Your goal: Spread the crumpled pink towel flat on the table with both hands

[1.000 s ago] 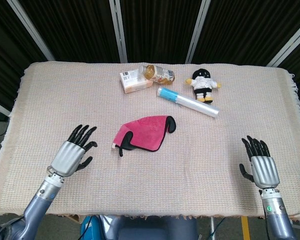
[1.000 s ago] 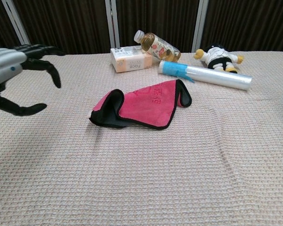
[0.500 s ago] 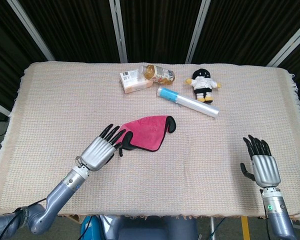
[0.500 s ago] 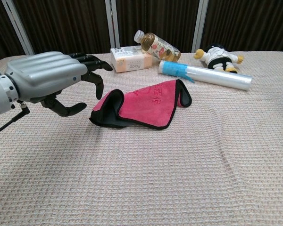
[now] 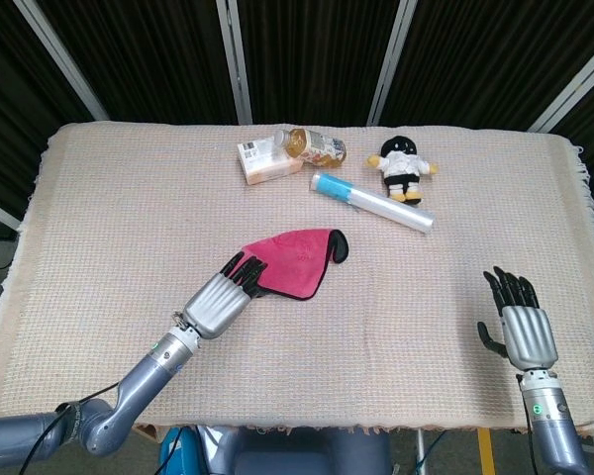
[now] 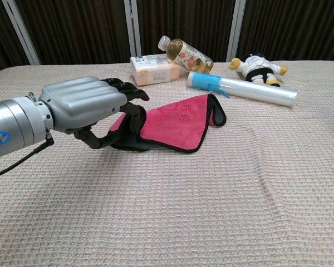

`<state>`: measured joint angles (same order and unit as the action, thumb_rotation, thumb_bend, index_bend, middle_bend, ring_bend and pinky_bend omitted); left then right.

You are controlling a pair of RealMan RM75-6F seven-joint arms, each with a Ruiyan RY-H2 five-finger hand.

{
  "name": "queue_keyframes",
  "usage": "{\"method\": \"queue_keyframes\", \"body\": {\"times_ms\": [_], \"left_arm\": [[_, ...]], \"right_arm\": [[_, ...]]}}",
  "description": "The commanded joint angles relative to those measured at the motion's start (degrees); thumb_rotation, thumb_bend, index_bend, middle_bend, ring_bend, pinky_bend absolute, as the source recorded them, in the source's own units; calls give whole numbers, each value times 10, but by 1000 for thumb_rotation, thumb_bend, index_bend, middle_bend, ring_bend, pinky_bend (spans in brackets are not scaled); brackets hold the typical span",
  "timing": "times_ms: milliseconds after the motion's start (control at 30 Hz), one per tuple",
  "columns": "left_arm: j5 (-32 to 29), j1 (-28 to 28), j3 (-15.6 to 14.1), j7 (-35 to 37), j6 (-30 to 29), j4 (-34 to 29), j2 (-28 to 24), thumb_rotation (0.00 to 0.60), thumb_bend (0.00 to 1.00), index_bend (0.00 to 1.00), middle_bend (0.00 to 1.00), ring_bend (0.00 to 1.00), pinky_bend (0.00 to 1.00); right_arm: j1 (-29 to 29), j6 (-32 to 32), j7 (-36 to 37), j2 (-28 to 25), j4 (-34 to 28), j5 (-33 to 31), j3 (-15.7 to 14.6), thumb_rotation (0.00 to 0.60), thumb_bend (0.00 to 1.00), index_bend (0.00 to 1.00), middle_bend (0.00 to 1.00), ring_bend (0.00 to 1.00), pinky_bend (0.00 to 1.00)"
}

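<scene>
Table [image 5: 99,198] draped in beige waffle-weave cloth, dark curtains behind. Crumpled pink towel with black trim [image 5: 295,259] lying folded mid-table. Left hand [image 5: 220,301] at its near-left edge, black fingers [image 6: 128,92] curled over the fold, touching; grip not discernible. Right hand [image 5: 520,332] near the table's front-right corner, fingers spread, holding nothing.
</scene>
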<state>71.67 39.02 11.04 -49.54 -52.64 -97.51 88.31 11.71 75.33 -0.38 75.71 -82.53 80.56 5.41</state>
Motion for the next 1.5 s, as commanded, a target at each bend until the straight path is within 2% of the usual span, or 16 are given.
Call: {"method": "queue_keyframes", "body": {"times_ms": [33, 800, 1100, 1500], "left_arm": [[-12, 5, -6, -7, -1, 5, 1, 600, 530, 364, 42, 0, 0], [-27, 19, -41, 4, -21, 0, -30, 600, 549, 391, 29, 0, 0], [-26, 27, -50, 2, -31, 8, -21, 600, 443, 455, 31, 0, 0], [-25, 31, -56, 4, -50, 16, -11, 600, 443, 574, 63, 0, 0]], "right_arm": [[0, 0, 1, 0, 0, -1, 0, 600, 407, 0, 0, 0, 0], [0, 6, 4, 6, 2, 1, 1, 600, 407, 0, 0, 0, 0], [-1, 10, 7, 10, 7, 1, 3, 600, 407, 0, 0, 0, 0], [-1, 13, 12, 9, 6, 2, 3, 600, 407, 0, 0, 0, 0]]}}
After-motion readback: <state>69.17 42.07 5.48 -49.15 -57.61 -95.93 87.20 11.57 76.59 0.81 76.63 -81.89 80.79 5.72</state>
